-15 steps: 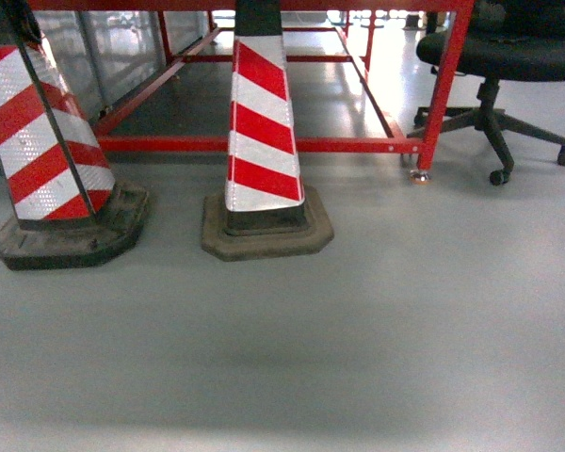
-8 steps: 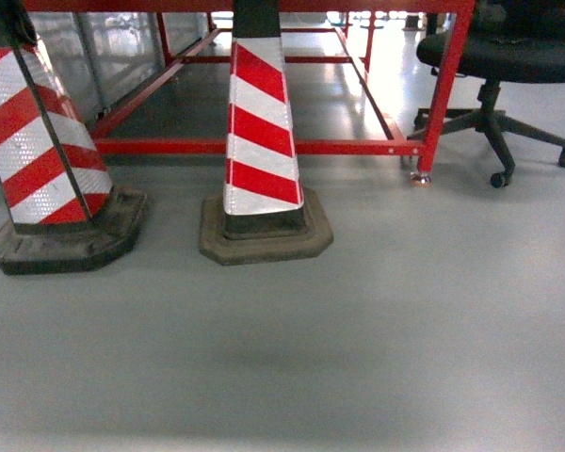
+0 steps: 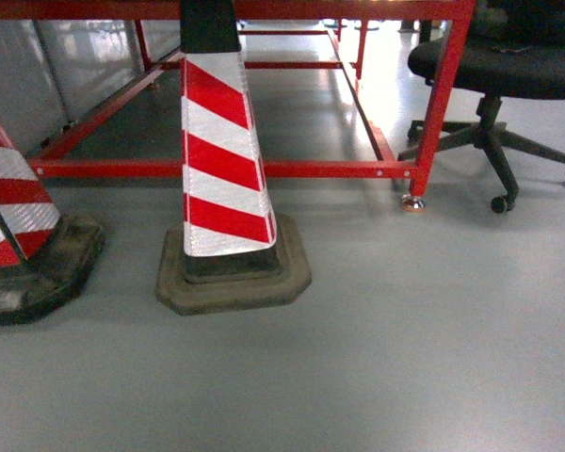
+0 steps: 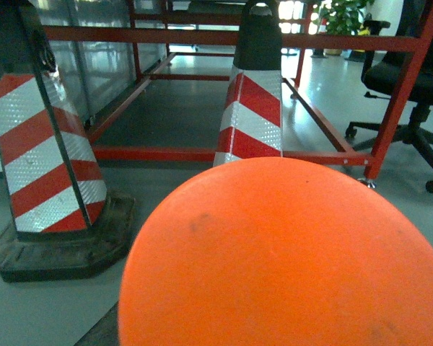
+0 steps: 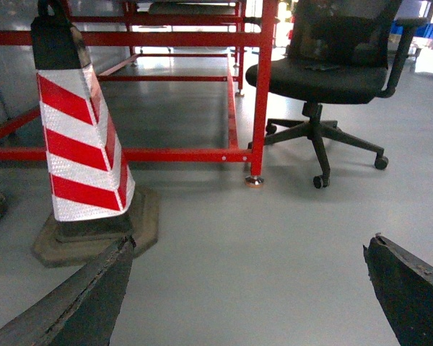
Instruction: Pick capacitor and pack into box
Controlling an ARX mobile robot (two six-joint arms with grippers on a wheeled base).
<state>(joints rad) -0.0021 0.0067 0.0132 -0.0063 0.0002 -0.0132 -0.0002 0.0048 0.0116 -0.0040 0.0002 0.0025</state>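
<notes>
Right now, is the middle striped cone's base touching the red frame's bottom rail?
Apart. The head view shows a strip of grey floor between the cone's base and the red rail behind it; the right wrist view shows the same gap.

Left cone point(image 3: 14, 254) cut off by head-view edge, middle cone point(image 3: 221, 160) loses its top. Orange dome point(image 4: 281, 252) fills left wrist view, hiding floor & cone base; right wrist view shows dark finger tips point(image 5: 408, 288), cone, frame, chair & floor.

red-and-white striped cones point(image 3: 221, 160), red frame point(image 3: 264, 169), black chair point(image 3: 508, 66), grey floor point(image 3: 405, 358), orange dome point(image 4: 281, 259)
</notes>
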